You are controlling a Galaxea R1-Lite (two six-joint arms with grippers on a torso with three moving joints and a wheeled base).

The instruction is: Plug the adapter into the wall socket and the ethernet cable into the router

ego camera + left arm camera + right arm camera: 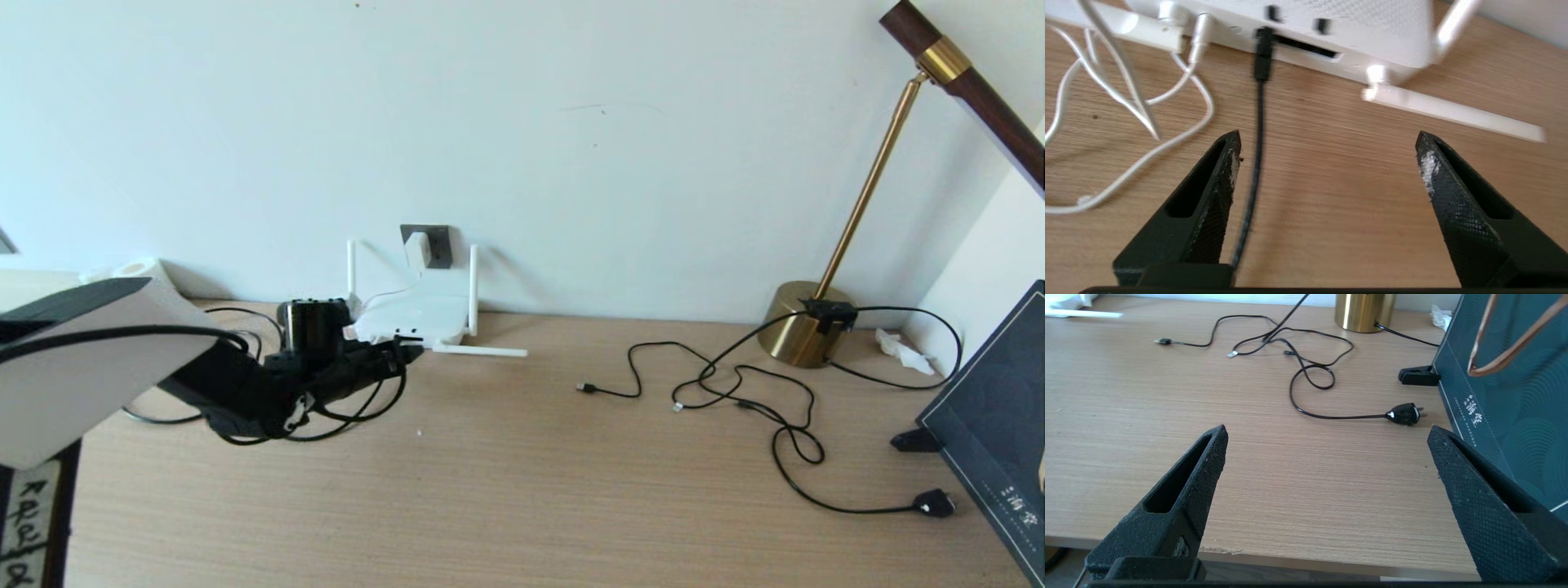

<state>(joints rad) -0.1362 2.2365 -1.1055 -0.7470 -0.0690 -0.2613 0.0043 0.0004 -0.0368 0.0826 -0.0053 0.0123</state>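
A pale wooden desk (522,490) stands against a white wall, with a brass lamp (804,331) and loose thin black cables (735,384) on its right side. The adapter (417,248) sits in the wall socket (437,241) above the router (412,320). The left gripper (1327,143) hovers low just before the router's front edge, fingers spread wide and empty; the ethernet cable (1259,102) runs between them, its plug seated in the router. The right gripper (1327,437) hangs open over the desk's near edge.
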